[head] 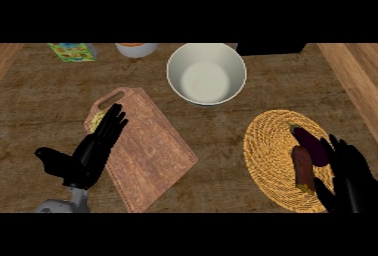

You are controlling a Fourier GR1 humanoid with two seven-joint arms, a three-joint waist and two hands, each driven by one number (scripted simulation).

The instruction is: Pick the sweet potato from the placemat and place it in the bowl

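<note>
The right hand (351,177) is seen at the lower right of the view, with its fingers straight and open. Nothing is held in it. It is placed at the right edge of the round woven placemat (273,155), just beside the sweet potato (302,166). Whether the sweet potato is touched by the fingers cannot be told.

The brown sweet potato is laid on the right part of the yellow placemat. A dark purple eggplant (311,144) is laid right next to it, a little higher up and nearer the hand, and the two look to be touching.

The left hand (92,150) is seen at the lower left. Its fingers are kept straight and open too, and nothing is held. It is spread over the left edge of a wooden cutting board (151,155). A small yellow thing (96,120) is partly hidden under its fingertips.

The white bowl (206,73) is set at the top middle of the brown desk (44,100), well apart from the placemat. Nothing is seen inside it.

At the top left, a green and yellow box (72,51) is found, and a white cup (136,49) is set beside it.
</note>
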